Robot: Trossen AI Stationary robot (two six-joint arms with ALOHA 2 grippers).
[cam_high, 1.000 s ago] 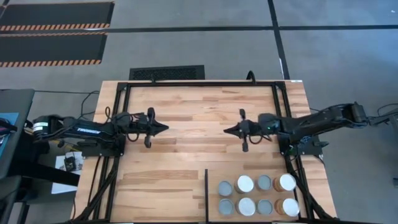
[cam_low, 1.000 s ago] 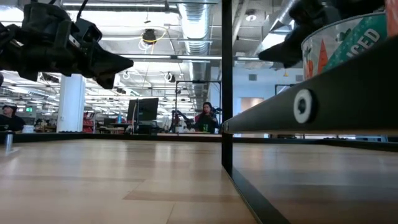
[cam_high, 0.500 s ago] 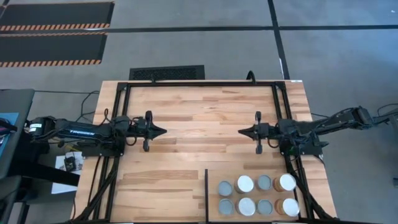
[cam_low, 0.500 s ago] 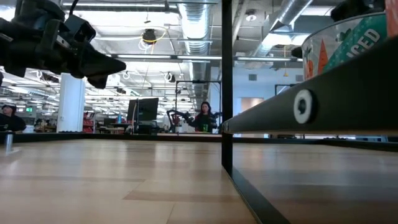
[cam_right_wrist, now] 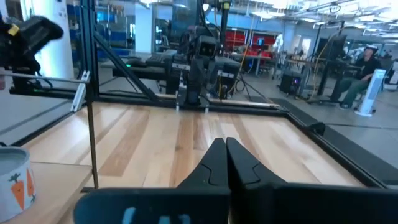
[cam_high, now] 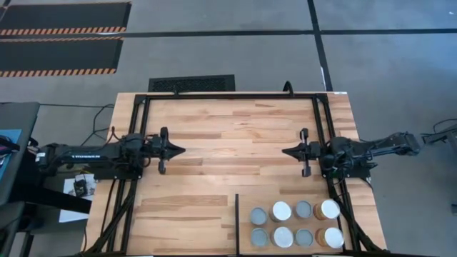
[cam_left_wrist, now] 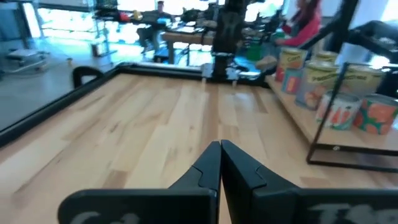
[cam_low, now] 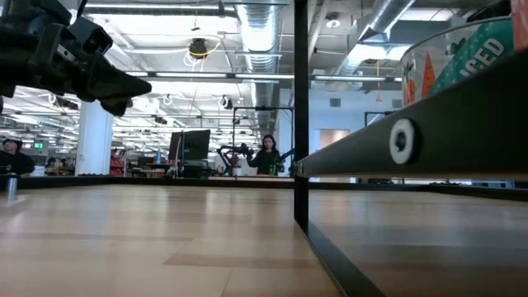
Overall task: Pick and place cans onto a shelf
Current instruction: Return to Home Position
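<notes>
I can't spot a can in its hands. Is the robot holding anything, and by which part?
Nothing is held. The left gripper and right gripper have shut, empty fingers; the cans stand on the shelf.

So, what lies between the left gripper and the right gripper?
Nothing: in the high view, only bare wooden tabletop lies between the left gripper and the right gripper. The cans stand aside, on the shelf.
</notes>
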